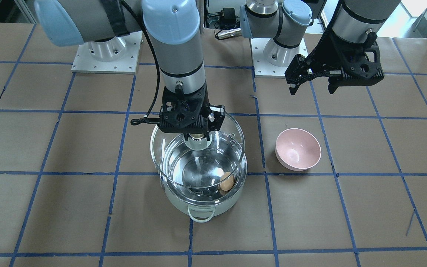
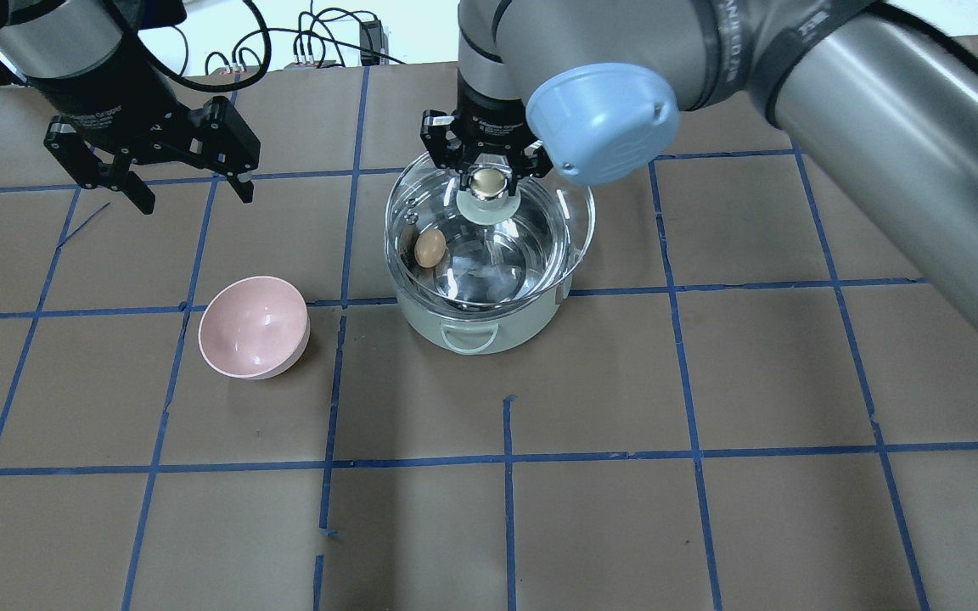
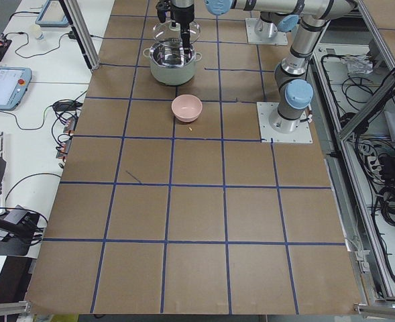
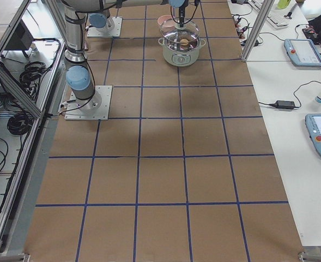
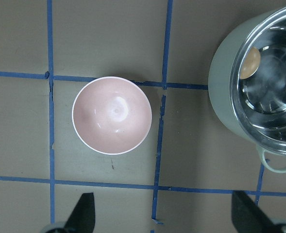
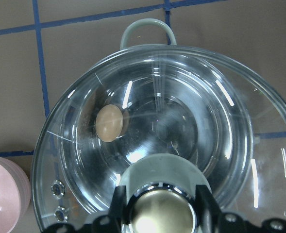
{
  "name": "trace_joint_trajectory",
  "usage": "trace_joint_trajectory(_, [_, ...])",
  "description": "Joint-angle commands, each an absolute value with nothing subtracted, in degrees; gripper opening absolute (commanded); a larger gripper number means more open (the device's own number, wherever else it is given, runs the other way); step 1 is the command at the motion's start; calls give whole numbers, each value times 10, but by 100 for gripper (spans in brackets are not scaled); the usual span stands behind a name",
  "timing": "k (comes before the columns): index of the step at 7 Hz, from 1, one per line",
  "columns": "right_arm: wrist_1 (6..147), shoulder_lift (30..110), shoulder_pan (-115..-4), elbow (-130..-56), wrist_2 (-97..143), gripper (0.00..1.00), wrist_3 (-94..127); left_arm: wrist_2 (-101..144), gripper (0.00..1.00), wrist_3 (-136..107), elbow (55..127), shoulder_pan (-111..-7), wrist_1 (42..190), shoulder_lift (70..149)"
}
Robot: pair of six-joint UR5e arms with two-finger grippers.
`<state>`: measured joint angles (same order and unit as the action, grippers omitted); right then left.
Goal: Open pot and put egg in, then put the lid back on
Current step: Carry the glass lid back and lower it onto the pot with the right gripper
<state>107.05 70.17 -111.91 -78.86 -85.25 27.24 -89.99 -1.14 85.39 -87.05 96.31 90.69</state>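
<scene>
My right fingers point(image 2: 487, 170) clamp the lid point(image 2: 561, 212) by its knob point(image 6: 159, 218), holding it over the pot point(image 2: 455, 327), the egg point(image 2: 430, 249) lying inside against its side; my left fingers point(image 2: 196, 202) hang spread apart above the surface point(image 2: 710, 382).

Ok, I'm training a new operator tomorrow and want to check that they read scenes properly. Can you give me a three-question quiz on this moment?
1. True or false: the egg lies inside the pot.
2. Pick one: the right gripper is shut on A) the lid, by its knob; B) the egg; C) a pot handle.
3. Short answer: is the lid seated on the pot?

Key: 1 true. 2 A. 3 No, the right gripper holds it above the pot.
</scene>
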Motion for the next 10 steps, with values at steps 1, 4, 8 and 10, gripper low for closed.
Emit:
trace_joint_trajectory(1, [1113,658,-1128,-788,-853,20,278,-900,100,-8,860,-872,962,905])
trace_joint_trajectory(4, [1125,648,-1127,-795,-860,21,260,-899,100,-8,861,-873,958,902])
trace_joint_trajectory(8, [1141,651,-1127,-804,-860,39,264,-899,100,-9,861,-873,957,902])
trace_joint_trajectory(10, [1172,652,-1127,-811,-877,55,266,-899,100,-9,861,-873,957,901])
